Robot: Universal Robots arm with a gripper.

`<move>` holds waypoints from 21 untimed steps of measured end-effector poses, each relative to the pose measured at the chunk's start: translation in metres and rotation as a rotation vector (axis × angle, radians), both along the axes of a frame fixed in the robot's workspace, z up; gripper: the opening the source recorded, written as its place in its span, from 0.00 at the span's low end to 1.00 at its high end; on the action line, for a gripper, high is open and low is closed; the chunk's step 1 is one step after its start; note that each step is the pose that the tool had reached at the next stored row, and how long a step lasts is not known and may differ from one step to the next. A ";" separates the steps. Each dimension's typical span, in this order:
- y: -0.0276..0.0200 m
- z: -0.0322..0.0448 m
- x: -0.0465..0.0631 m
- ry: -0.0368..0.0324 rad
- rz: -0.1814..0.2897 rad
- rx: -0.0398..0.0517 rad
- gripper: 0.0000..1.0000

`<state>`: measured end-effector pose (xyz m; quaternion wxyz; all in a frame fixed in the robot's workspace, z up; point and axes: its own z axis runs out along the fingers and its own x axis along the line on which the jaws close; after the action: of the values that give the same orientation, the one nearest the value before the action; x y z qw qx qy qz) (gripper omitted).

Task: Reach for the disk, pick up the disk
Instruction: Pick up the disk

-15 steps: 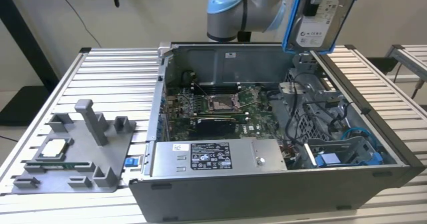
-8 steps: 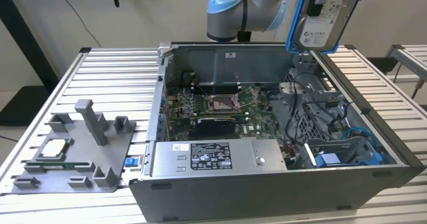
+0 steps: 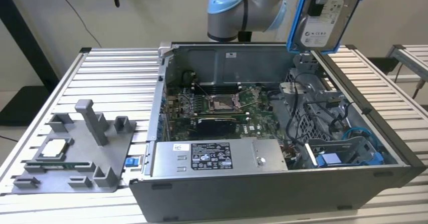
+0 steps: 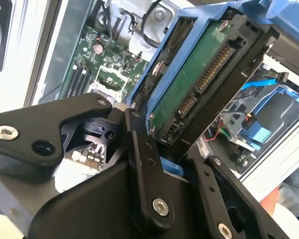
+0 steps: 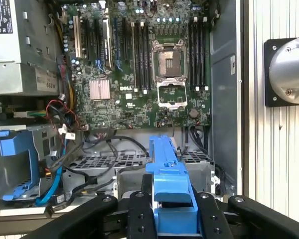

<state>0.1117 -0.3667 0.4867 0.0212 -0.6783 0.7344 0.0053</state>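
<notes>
I'm holding the disk (image 3: 323, 14) clear above the open computer case (image 3: 267, 134); gripper (image 5: 172, 209) is pinching its blue frame. I'm keeping the lift vertical, watching the loose cables (image 3: 301, 96) below.

Ribbed metal table (image 3: 107, 73) before a plain beige wall (image 3: 154, 13).

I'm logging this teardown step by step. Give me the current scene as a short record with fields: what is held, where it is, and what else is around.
held item: the disk, in its blue frame
holder: tool, shut on the frame
disk position: lifted above the open computer case, clear of it
disk pose: upright, label showing in the exterior view
case contents: motherboard, power supply, blue drive bay
beside case: grey fixture tray on the exterior view's left
</notes>
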 end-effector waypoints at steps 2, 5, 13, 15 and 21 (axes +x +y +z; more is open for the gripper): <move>0.0000 0.0016 0.000 0.0000 0.000 0.0004 0.00; 0.0000 0.0068 0.000 0.0000 0.000 0.0004 0.00; 0.0001 0.0201 0.000 0.0000 0.000 0.0003 0.00; 0.0000 0.0202 0.000 0.0000 0.000 0.0004 0.00; -0.0002 0.0203 0.000 0.0000 0.000 0.0004 0.00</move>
<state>0.1117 -0.3669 0.5070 0.0214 -0.6783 0.7344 0.0054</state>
